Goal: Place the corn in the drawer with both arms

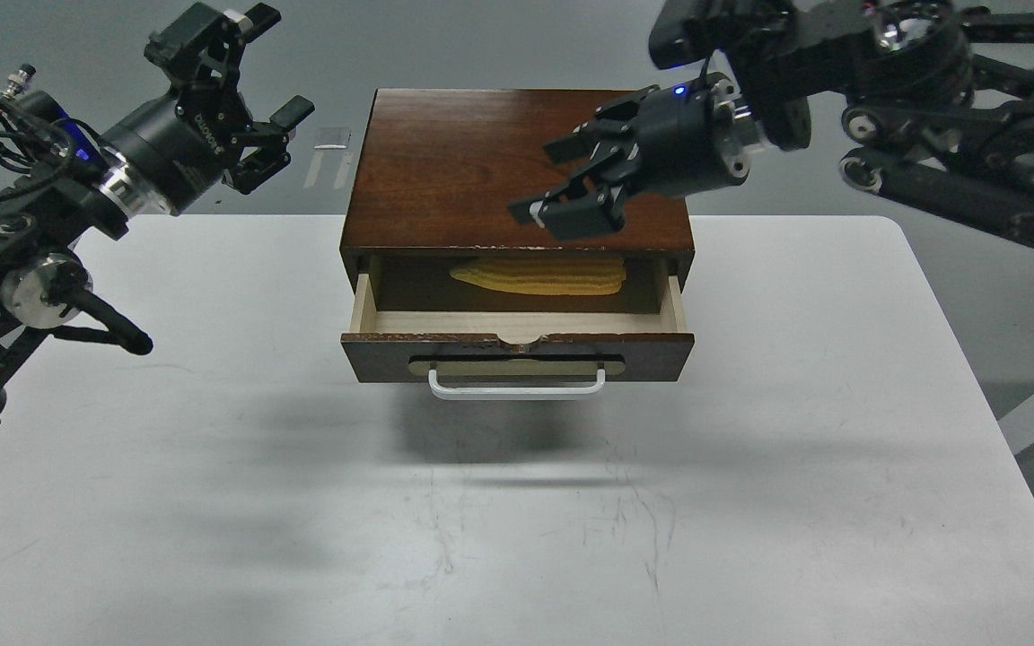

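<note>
The right gripper [562, 184] hovers above the cabinet [445, 170], fingers spread, empty; the left gripper [252, 99] hangs raised, fingers open. The corn [539, 275] lies in the open drawer [517, 327].

Even overhead lighting, sharp focus

The scene is brightly and evenly lit from above. Soft, diffuse shadows are cast on the white counter [750, 502] in front of the cabinet [517, 170] and under the left arm [41, 242]. The drawer [517, 332] interior is partly shaded by the cabinet top. Mild glare is seen on the polished wood. Slight motion blur is noted on the right gripper.
</note>
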You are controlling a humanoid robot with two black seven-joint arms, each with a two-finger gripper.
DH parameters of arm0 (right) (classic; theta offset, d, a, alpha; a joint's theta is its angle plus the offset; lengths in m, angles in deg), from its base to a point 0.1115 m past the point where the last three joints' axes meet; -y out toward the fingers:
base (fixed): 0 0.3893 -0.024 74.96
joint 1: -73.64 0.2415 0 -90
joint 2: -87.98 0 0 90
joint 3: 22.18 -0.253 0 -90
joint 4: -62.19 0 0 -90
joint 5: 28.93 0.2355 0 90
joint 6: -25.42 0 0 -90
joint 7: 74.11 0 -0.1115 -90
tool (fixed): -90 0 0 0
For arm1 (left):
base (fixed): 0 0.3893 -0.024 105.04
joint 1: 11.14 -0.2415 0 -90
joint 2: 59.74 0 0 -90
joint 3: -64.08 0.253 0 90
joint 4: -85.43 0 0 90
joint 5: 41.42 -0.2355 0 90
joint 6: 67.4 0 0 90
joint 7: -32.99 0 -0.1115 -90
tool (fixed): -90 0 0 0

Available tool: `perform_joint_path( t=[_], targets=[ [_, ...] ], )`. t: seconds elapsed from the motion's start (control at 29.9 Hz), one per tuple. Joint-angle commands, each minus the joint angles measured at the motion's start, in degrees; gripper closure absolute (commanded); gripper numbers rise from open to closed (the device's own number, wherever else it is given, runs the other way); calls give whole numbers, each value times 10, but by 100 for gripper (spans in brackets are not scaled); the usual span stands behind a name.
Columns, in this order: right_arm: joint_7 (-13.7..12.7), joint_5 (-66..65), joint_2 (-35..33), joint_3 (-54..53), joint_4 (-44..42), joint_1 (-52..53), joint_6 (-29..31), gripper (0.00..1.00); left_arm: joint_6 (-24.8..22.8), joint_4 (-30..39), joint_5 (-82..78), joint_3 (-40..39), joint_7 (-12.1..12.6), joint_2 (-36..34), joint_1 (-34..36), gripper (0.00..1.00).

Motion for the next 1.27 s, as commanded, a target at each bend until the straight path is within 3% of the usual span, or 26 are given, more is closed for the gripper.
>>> perform_joint_path(
  t=[0.0, 0.33, 0.6, 0.87, 1.24],
  targets=[
    [0, 126, -59, -25, -1, -27, -3, 3, -6, 0, 0, 0, 0, 3, 0, 2],
    [0, 444, -143, -155, -26, -235, -19, 0, -10, 0, 1, -2, 0, 10, -1, 2],
    [0, 619, -146, -255, -31, -389, -61, 0, -19, -1, 7, -11, -1, 18, -5, 2],
    [0, 721, -134, -340, -60, -511, -63, 0, -19, -1, 15, -11, -1, 27, -10, 2],
    [0, 732, -119, -413, -59, -614, -58, 0, -19, -4, 20, -13, -1, 58, -15, 2]
  ],
)
